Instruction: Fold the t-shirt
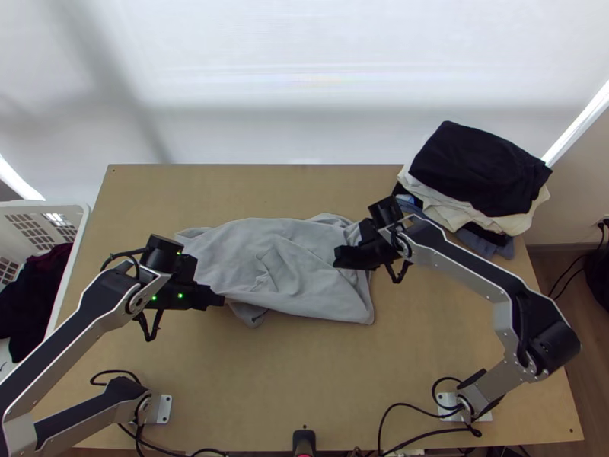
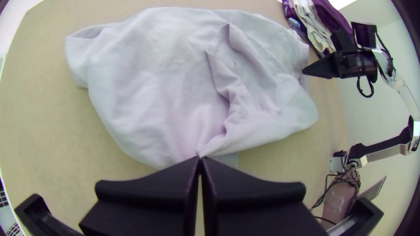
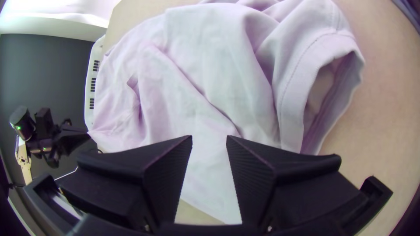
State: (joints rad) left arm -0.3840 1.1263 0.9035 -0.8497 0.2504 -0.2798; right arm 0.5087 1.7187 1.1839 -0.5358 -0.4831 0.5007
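1. T-shirt (image 1: 236,255) cloth is pinched at the tips of our left gripper (image 2: 200,158): its fingers are closed together on a small bit of the near edge, with creases running out from the grip.
2. Our right gripper (image 3: 209,136) is over the other end of the T-shirt, its fingers well parted and nothing clamped between them. We cannot tell whether the tips touch the cloth beneath.
3. We judge the fabric light, soft and limp, with some grip to it and nothing to break. It will sag from any single hold, so one gripper alone would likely drag it into a bunch; two holds set well apart should keep an edge straight.
4. For the second hold we would favour a hem or corner over the loose middle. The stitched band round the hemmed opening (image 3: 294,83), probably a sleeve, looks thicker and should pinch well, though closing too deep could catch extra layers.
5. Farther out, the T-shirt lies across the middle of the bench (image 1: 266,381), partly spread and rumpled, with a raised crease in its middle and no neat fold made.
6. Beyond our right gripper a pile of clothes (image 1: 479,171) stands at the far corner; a white basket (image 1: 81,221) is beside the bench's left side.
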